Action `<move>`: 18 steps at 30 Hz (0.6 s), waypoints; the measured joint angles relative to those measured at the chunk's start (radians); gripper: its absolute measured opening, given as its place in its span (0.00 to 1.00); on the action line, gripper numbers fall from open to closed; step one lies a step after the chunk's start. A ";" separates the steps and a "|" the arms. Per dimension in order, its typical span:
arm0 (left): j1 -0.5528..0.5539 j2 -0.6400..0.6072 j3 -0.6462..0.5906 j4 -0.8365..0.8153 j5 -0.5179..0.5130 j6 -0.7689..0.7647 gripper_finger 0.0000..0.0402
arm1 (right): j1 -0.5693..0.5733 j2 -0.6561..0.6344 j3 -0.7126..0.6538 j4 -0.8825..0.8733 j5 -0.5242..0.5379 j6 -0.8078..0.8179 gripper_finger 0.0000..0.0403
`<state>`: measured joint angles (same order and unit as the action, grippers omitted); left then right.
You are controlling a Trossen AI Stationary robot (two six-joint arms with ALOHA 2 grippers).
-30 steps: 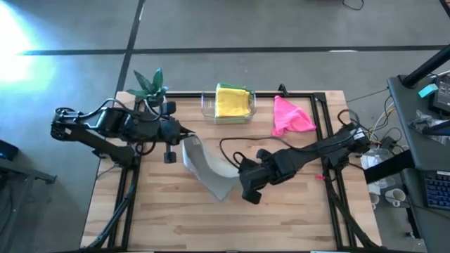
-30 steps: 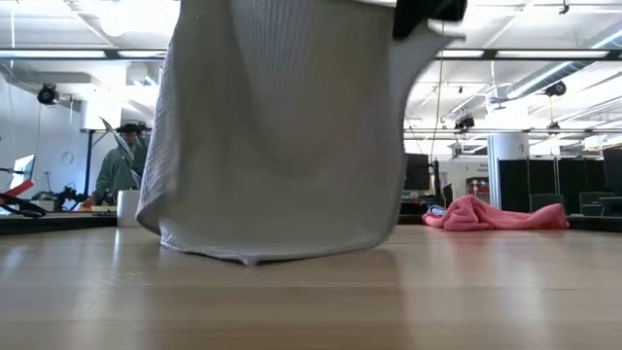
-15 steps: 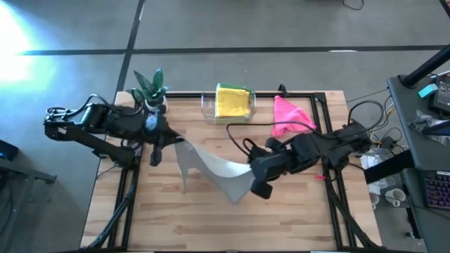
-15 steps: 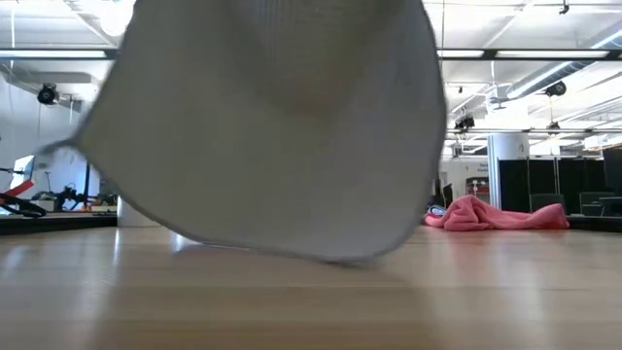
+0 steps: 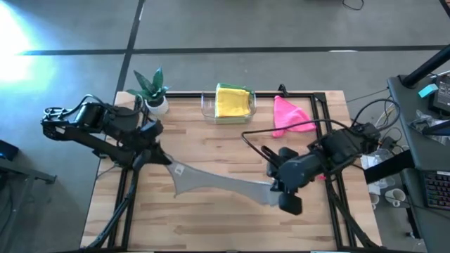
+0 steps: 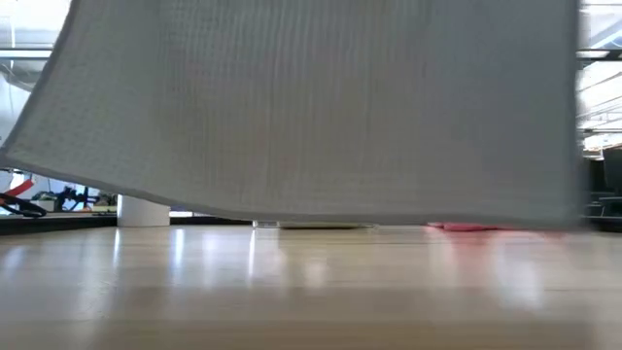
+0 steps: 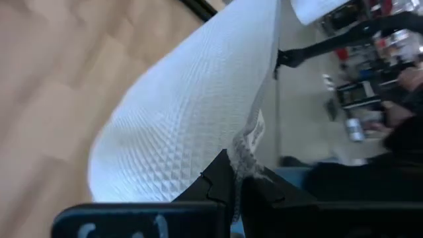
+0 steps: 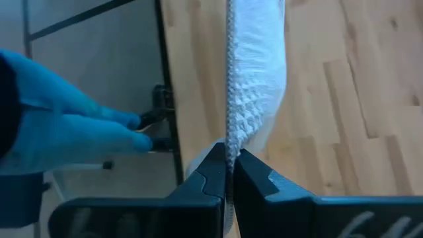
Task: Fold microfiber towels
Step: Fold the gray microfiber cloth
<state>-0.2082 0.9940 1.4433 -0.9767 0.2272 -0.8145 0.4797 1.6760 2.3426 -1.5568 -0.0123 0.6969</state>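
Hanging taut between both arms, grey towel [image 5: 221,185] shows waffle texture.

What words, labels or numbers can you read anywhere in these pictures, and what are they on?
None can be read.
The grey towel has a small tag; any print on it is blurred.
Light marks on the left gripper body are too blurred to read.

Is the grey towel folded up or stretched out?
Stretched out: the grey towel hangs off the table between the left gripper and right gripper.
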 joint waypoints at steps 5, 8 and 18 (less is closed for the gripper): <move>-0.038 0.047 -0.001 0.035 0.071 -0.146 0.00 | 0.037 -0.009 0.013 0.006 -0.022 0.018 0.02; -0.073 0.082 -0.001 0.122 0.119 -0.206 0.00 | 0.055 -0.007 0.012 0.009 -0.039 0.050 0.02; -0.231 0.160 0.000 0.352 0.153 -0.390 0.00 | 0.137 0.009 0.012 0.027 -0.138 0.119 0.02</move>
<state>-0.4396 1.1541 1.4437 -0.6248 0.3801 -1.2047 0.6165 1.6850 2.3550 -1.5301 -0.1505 0.8162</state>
